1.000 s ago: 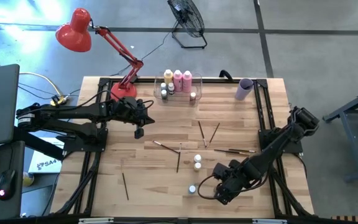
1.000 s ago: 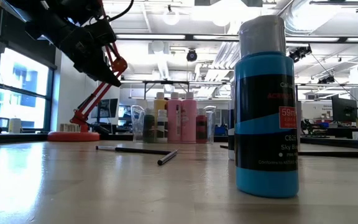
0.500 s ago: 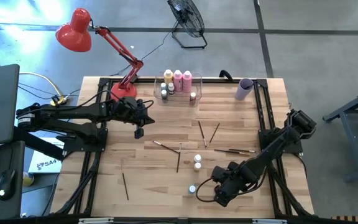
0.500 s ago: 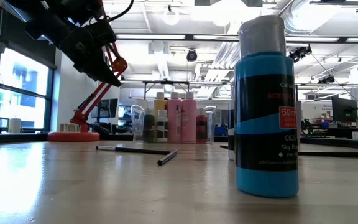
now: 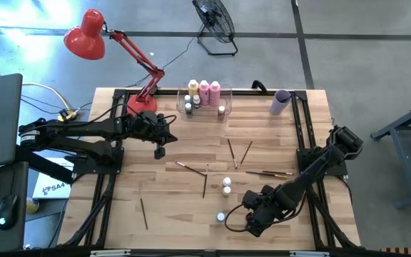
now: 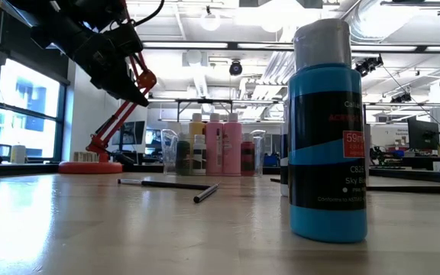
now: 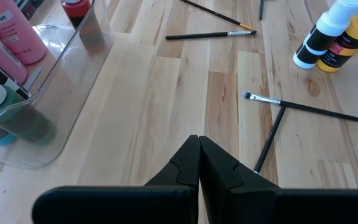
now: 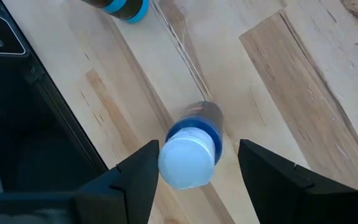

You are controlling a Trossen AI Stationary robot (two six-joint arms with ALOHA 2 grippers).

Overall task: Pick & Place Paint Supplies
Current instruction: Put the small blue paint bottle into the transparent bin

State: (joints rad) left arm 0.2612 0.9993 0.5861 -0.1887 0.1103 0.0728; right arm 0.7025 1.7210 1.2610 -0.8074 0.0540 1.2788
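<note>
My right gripper [image 8: 194, 163] hangs partly open around the blue bottle [image 8: 189, 146], unclamped; my left gripper [image 5: 160, 151], fingers pressed together, waits at ten o'clock.

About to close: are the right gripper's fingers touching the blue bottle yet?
Apart. The right wrist view shows the right gripper open, a gap on each side of the blue bottle.

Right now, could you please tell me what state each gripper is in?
Left gripper: shut, holding nothing, above the table near the clear bin.
Right gripper: open, fingers on either side of the small blue bottle, not gripping it yet.
</note>
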